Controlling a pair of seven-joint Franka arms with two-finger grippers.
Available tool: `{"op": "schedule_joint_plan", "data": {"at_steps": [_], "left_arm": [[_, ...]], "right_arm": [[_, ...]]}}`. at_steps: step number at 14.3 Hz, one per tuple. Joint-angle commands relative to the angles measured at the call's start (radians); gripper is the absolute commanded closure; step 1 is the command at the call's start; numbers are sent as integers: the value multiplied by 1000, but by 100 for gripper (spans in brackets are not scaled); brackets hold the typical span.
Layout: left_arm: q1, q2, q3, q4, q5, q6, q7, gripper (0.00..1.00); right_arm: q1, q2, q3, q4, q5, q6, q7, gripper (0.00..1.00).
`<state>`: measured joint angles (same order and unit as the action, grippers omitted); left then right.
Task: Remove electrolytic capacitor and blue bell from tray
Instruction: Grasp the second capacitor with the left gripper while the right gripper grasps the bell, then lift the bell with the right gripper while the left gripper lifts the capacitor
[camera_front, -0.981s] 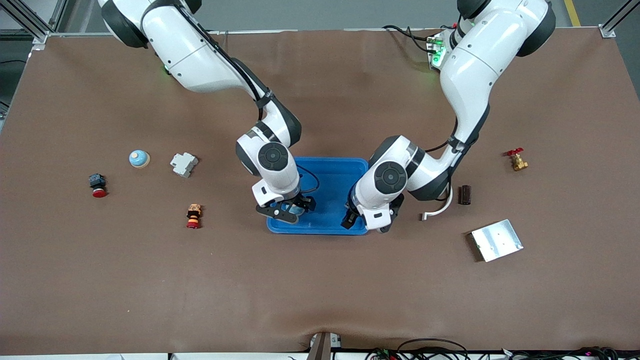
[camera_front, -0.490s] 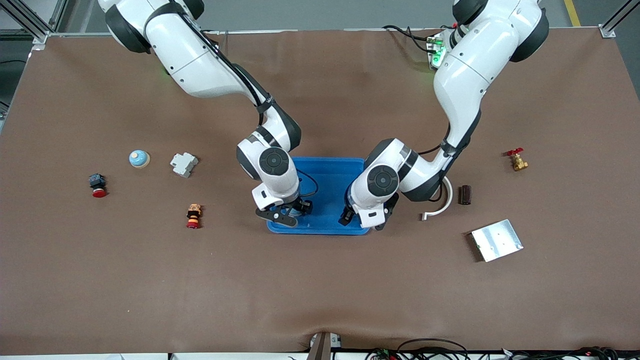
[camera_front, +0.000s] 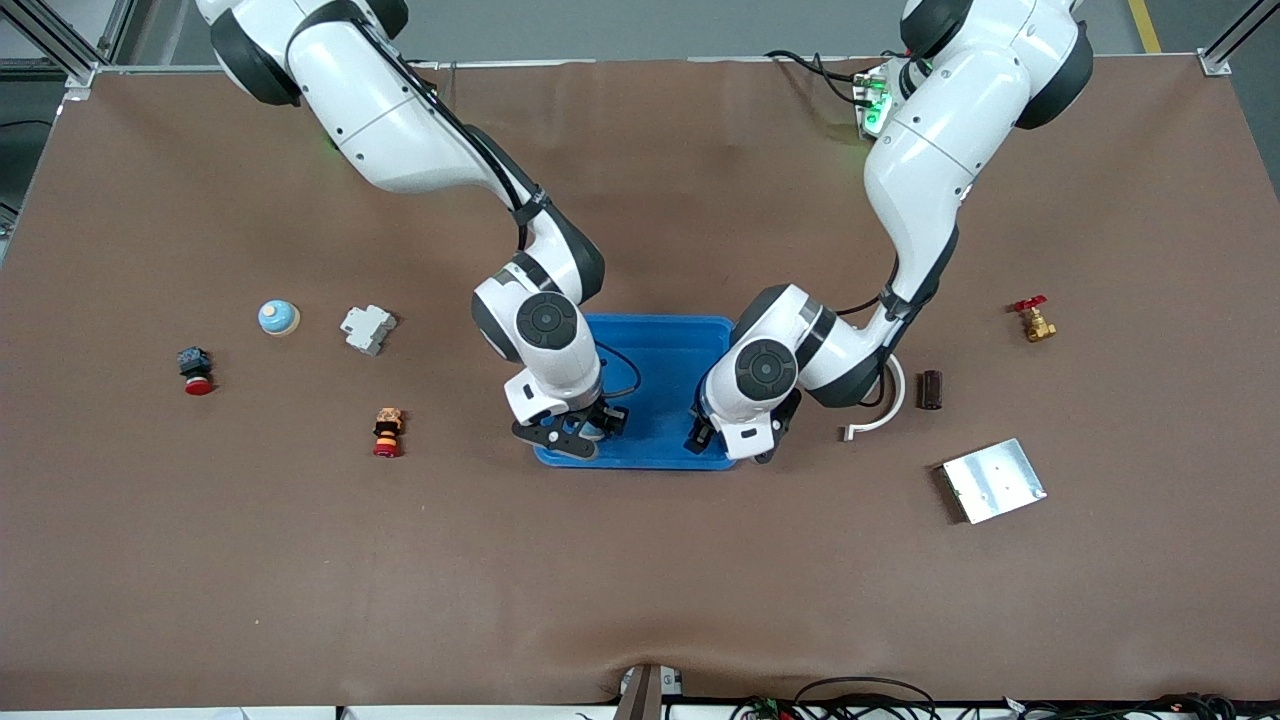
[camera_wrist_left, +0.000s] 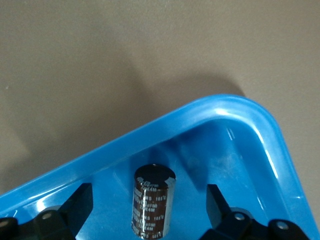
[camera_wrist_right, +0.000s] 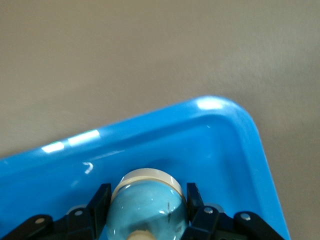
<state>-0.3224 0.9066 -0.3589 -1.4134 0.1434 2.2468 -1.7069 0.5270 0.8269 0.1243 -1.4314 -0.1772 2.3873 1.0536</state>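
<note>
Right claw (camera_wrist_right: 145, 212) is clamping a pale-blue domed bell (camera_wrist_right: 147, 202); left claw (camera_wrist_left: 150, 212), fingers apart, is straddling a dark-brown cylindrical capacitor (camera_wrist_left: 152, 206) lying in a blue plastic tray (camera_front: 660, 345) on the brown surface (camera_front: 640, 580).

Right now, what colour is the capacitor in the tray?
Dark brown capacitor, pale print; left wrist view shows it best.

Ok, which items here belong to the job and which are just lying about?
Job: capacitor lying in blue tray under open left gripper; bell in tray, gripped by right gripper.
Lying about: second bell, grey breaker, black-red button, orange-red button, dark cylinder, white clip, brass valve, metal plate.
</note>
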Motion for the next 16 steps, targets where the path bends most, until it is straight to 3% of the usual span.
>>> {"op": "schedule_joint_plan", "data": {"at_steps": [1, 2, 5, 7, 10, 12, 16], "left_arm": [[-23, 3, 12, 13, 7, 11, -25, 0], [-23, 0, 12, 13, 5, 11, -25, 0], [-23, 0, 12, 13, 5, 8, -25, 37], [-21, -3, 12, 13, 5, 5, -25, 55], [-20, -6, 12, 14, -1, 4, -25, 82], [-17, -11, 12, 17, 5, -13, -23, 92], [-7, -35, 12, 24, 2, -94, -13, 94]], "right_arm": [[-13, -61, 15, 26, -13, -125, -32, 100], [-21, -86, 17, 61, -10, -204, -62, 100], [-59, -153, 24, 101, 5, -355, -168, 100], [-119, -208, 23, 83, 79, -390, -304, 100], [-208, -258, 23, 43, 94, -438, -486, 100], [-263, -299, 21, -26, 96, -424, -593, 100], [-392, -396, 21, -242, 96, -306, -830, 100]]}}
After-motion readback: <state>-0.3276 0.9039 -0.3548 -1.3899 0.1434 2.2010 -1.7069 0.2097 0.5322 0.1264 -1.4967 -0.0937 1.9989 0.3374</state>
